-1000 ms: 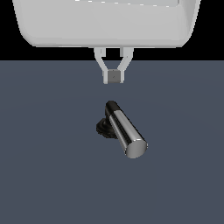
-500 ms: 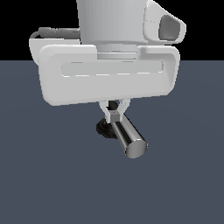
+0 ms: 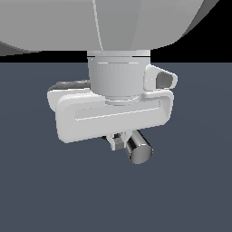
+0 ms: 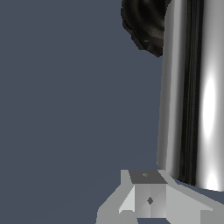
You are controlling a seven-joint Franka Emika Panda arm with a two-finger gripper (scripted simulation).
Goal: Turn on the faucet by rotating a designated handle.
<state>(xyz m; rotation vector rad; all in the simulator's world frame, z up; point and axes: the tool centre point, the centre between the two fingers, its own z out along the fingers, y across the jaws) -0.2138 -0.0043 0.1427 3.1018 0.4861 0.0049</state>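
The faucet's chrome handle (image 3: 138,150) pokes out from under my white hand, its flat round end facing the camera. The rest of the faucet is hidden behind the hand in the exterior view. My gripper (image 3: 118,141) is down low, just to the exterior view's left of the handle, with the fingers together and holding nothing. In the wrist view the handle (image 4: 192,87) fills one side as a tall shiny cylinder, with the black ribbed base (image 4: 146,22) behind it. My gripper (image 4: 148,197) sits close beside the bar's near end; whether it touches is unclear.
A flat dark grey floor (image 3: 195,190) surrounds the faucet. My large white arm and hand (image 3: 113,108) fill the upper and middle exterior view and block the sight of the faucet's base.
My hand has come down, from above the faucet to beside the handle. It now covers most of the faucet. The handle looks unmoved.
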